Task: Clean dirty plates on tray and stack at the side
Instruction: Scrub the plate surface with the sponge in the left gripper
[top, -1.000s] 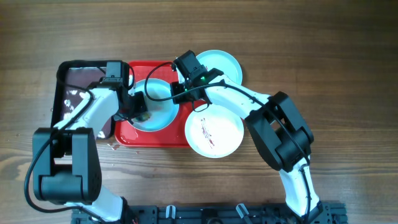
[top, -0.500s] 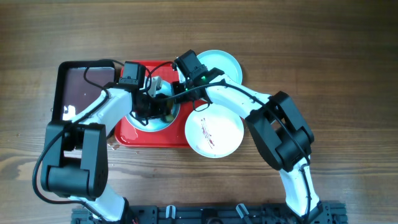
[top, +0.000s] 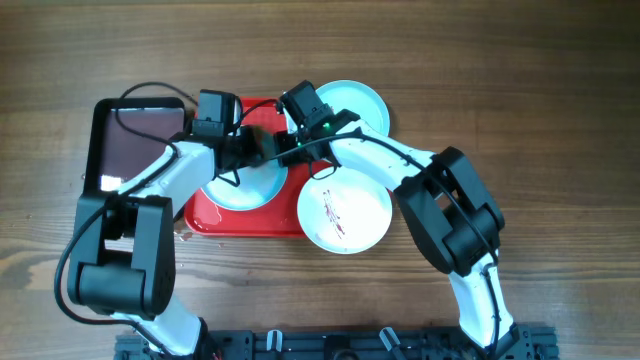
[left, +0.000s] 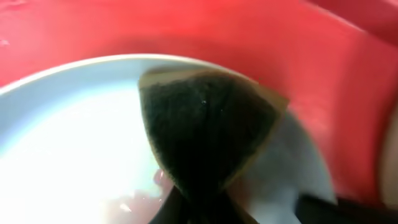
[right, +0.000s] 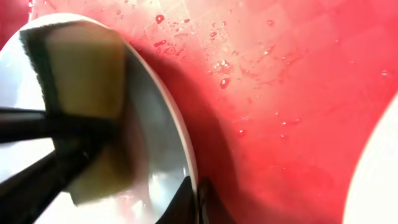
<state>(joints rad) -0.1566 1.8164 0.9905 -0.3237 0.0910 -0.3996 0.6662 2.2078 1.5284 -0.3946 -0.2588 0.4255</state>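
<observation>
A pale turquoise plate (top: 243, 190) lies on the red tray (top: 240, 224). My left gripper (top: 252, 150) is shut on a sponge (left: 205, 127) with a dark scouring face and presses it on the plate's (left: 68, 149) far rim area. My right gripper (right: 193, 199) is shut on that plate's rim (right: 177, 134); in the overhead view it (top: 287, 150) is at the plate's right edge. The sponge (right: 87, 74) also shows in the right wrist view. A white plate (top: 345, 215) with dark red smears overlaps the tray's right edge. A second turquoise plate (top: 355, 105) lies behind it.
A smaller black tray (top: 97, 150) with a brownish inside stands left of the red tray. Water drops lie on the red tray floor (right: 280, 81). Both arms cross over the red tray. Bare wooden table lies all around.
My left gripper has carried the sponge from the plate's left side up and to the right across the plate. The right gripper and the plates have stayed in place.
</observation>
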